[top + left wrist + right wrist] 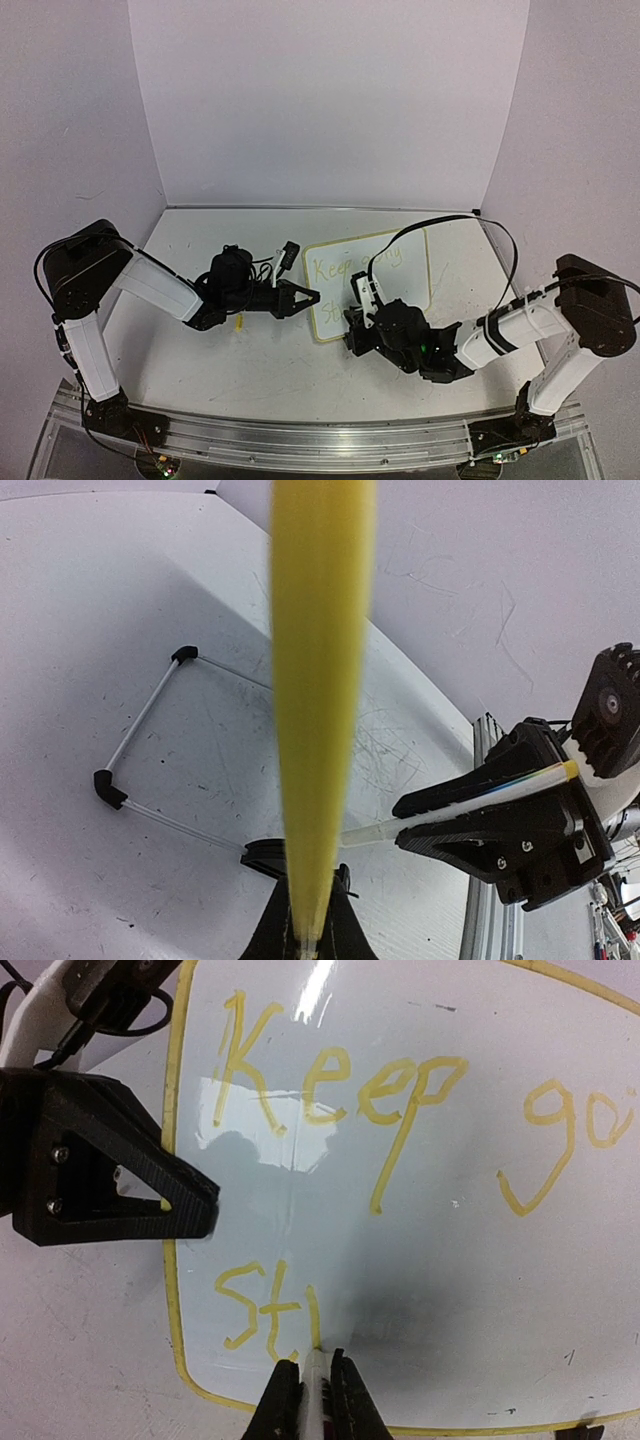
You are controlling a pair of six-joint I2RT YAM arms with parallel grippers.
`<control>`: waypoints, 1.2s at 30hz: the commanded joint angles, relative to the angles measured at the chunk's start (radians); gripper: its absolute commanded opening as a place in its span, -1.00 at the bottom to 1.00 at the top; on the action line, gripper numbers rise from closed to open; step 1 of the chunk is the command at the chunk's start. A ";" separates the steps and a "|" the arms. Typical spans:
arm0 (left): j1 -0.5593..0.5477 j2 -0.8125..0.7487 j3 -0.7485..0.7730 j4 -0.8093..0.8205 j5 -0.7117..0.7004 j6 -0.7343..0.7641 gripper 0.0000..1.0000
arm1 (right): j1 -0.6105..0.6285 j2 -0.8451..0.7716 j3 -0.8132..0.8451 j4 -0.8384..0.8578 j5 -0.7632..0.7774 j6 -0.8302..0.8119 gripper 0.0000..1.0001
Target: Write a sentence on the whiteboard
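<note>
The whiteboard [412, 292] stands propped up at centre right, its yellow-green rim and pale surface [460, 1290] filling the right wrist view. The sentence [335, 1080] reads "Keep going" on the upper line and "St" plus one upright stroke below; it shows faintly from above [340, 268]. My right gripper [315, 1385] is shut on a white marker [319, 1365] whose tip touches the foot of that stroke. My left gripper [306, 297] sits at the board's left edge, shut on its yellow rim [318, 680]. The left wrist view shows the right gripper [402, 820] with the marker.
White walls close in the table on three sides. An aluminium rail [300, 440] runs along the near edge with both arm bases on it. Black joints link the rods of a stand behind the board. Cables [440, 225] loop over the right wrist.
</note>
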 commanded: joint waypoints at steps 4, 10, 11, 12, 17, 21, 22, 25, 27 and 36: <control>0.005 -0.041 -0.007 -0.014 -0.021 0.004 -1.00 | 0.005 0.032 -0.007 -0.024 0.022 0.023 -1.00; 0.004 -0.044 -0.008 -0.016 -0.022 0.004 -1.00 | 0.003 0.031 0.013 -0.015 0.048 0.010 -1.00; 0.004 -0.043 -0.008 -0.016 -0.022 0.004 -1.00 | 0.002 0.028 0.017 -0.011 0.053 0.006 -1.00; 0.005 -0.042 -0.007 -0.015 -0.021 0.004 -1.00 | 0.001 0.024 0.021 -0.007 0.056 0.001 -1.00; 0.005 -0.041 -0.005 -0.017 -0.018 0.004 -1.00 | -0.015 0.012 0.043 0.000 0.067 -0.022 -1.00; 0.004 -0.044 -0.007 -0.018 -0.020 0.004 -1.00 | -0.030 0.006 0.047 0.004 0.066 -0.037 -1.00; 0.005 -0.044 -0.007 -0.017 -0.020 0.004 -1.00 | -0.031 0.005 0.048 0.005 0.066 -0.039 -1.00; 0.005 -0.043 -0.006 -0.018 -0.020 0.004 -1.00 | -0.036 0.003 0.053 0.009 0.065 -0.046 -1.00; 0.005 -0.041 -0.004 -0.018 -0.020 0.004 -1.00 | -0.036 0.003 0.059 0.010 0.063 -0.052 -1.00; 0.004 -0.041 -0.005 -0.017 -0.018 0.004 -1.00 | -0.048 -0.002 0.073 0.018 0.062 -0.068 -1.00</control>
